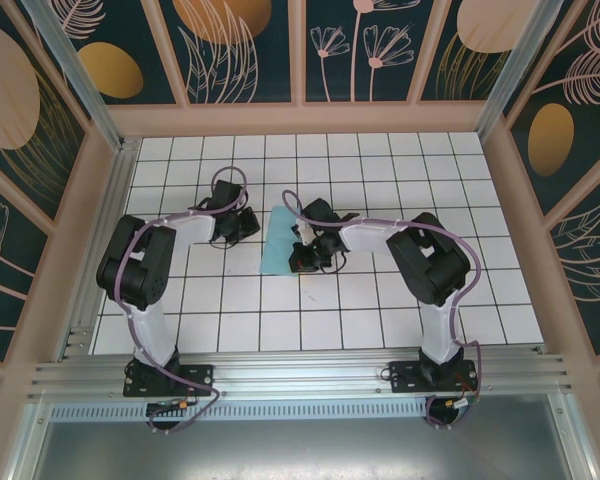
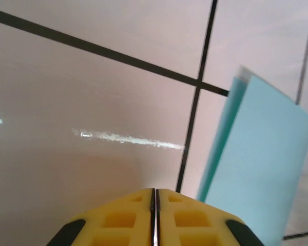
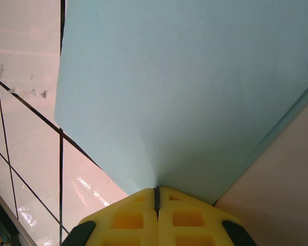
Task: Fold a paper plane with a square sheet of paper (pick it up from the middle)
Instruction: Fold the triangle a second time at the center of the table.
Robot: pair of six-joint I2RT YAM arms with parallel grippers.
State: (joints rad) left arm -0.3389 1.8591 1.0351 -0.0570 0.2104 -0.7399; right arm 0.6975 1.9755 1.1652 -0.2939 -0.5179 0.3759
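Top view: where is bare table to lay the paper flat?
Bare table runs along the back wall and in the near rows by the front rail. Crowded mid-table: the left gripper sits beside the sheet of paper the right gripper pinches.

thin light turquoise paper sheet [image 3: 185, 92]: matt, smooth, no sheen, faint crease running up from the right claw [image 3: 156, 193] tips. claw fingers [image 3: 128, 220]: yellow moulded plastic, matt, pocketed faces, black plastic at the outer corners. Same on the left claw [image 2: 154, 193]. white tiled tabletop [image 2: 92, 77] ahead of the left claw: glossy, reflective, one rough whitish scuff streak [image 2: 128, 138]. silver metal rail [image 1: 300, 375] behind both claws: brushed, ribbed.
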